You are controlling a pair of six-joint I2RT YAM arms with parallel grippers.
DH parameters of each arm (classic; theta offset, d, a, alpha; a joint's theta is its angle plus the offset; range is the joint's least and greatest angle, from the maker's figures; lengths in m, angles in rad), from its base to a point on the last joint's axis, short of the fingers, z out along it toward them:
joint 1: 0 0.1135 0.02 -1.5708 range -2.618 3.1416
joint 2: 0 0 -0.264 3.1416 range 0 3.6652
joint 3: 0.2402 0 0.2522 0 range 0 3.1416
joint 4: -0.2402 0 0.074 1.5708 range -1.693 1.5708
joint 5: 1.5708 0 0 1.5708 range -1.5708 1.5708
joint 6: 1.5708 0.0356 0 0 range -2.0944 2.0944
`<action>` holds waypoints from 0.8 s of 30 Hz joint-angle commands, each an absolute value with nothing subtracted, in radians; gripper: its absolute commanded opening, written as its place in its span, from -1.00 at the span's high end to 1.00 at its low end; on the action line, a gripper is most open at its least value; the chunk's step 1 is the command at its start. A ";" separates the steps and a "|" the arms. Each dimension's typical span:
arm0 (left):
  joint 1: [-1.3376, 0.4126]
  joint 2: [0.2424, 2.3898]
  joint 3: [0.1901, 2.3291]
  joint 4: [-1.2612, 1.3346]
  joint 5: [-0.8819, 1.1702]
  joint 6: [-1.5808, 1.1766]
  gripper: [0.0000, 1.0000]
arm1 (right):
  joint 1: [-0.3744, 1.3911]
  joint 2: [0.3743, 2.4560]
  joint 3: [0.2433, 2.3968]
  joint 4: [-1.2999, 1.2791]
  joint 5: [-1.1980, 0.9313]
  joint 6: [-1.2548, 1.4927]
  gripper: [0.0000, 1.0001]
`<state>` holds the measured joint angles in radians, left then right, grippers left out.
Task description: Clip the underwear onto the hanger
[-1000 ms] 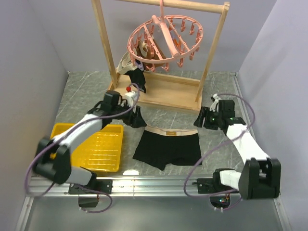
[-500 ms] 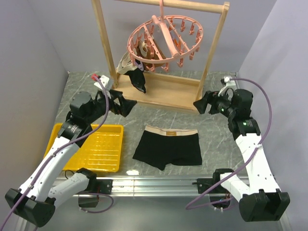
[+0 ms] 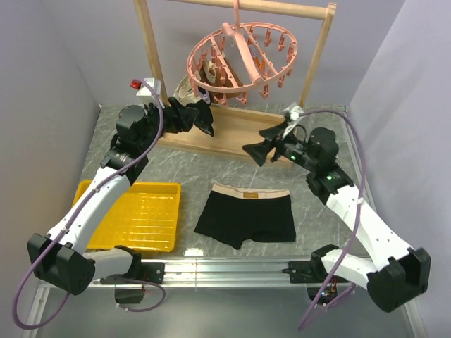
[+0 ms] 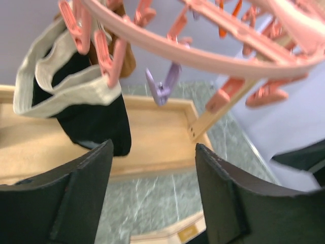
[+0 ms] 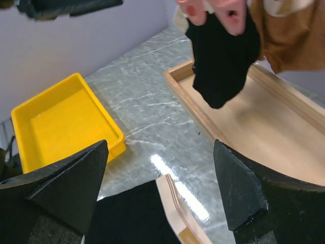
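Observation:
The underwear [image 3: 245,215], black with a tan-pink waistband, lies flat on the table in front of the rack, and no gripper touches it. Its waistband also shows in the right wrist view [image 5: 177,213] and the left wrist view [image 4: 172,235]. The hanger [image 3: 243,60], a salmon-pink ring of pegs [image 4: 203,56], hangs from the rack's top bar. My left gripper [image 3: 194,118] is open and empty [image 4: 153,147], raised just below the ring's left side. My right gripper [image 3: 262,142] is open and empty [image 5: 160,147], above the table between the underwear and the rack's base.
A dark garment with a cream-white band [image 3: 201,116] [image 4: 91,117] [image 5: 223,56] hangs from the pegs, with a brown one [image 5: 284,35] beside it. The wooden rack [image 3: 151,63] stands on a base tray [image 3: 232,134]. A yellow tray [image 3: 141,215] sits at the front left.
Both arms have lifted off the table. The left gripper has gone back, up under the ring. The right gripper has swung left toward the rack's base. The underwear has not moved.

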<state>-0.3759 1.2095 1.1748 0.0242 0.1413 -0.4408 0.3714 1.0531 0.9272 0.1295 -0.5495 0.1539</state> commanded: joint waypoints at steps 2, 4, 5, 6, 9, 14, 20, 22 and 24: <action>-0.367 1.233 1.223 0.164 0.089 -0.506 -0.36 | 0.460 1.152 1.014 0.264 -0.465 0.017 -0.83; -0.365 1.249 1.216 0.185 0.090 -0.526 -0.34 | 0.474 1.213 1.064 0.271 -0.494 0.009 -0.89; -0.364 1.250 1.212 0.202 0.100 -0.531 -0.33 | 0.474 1.232 1.077 0.287 -0.500 0.017 -0.93; -0.364 1.261 1.213 0.224 0.124 -0.535 -0.31 | 0.474 1.267 1.083 0.316 -0.497 0.082 -0.94; -0.364 1.293 1.236 0.247 0.129 -0.549 -0.26 | 0.474 1.348 1.153 0.331 -0.538 0.135 -1.00; -0.364 1.348 1.287 0.252 0.126 -0.552 -0.22 | 0.480 1.457 1.291 0.250 -0.626 0.092 -1.00; -0.362 1.387 1.313 0.248 0.098 -0.545 -0.16 | 0.517 1.470 1.252 0.354 -0.470 0.055 -1.00; -0.361 1.397 1.313 0.258 0.104 -0.548 -0.11 | 0.526 1.477 1.243 0.370 -0.445 0.052 -1.00; -0.362 1.414 1.325 0.250 0.103 -0.551 -0.07 | 0.537 1.474 1.223 0.402 -0.452 0.052 -1.00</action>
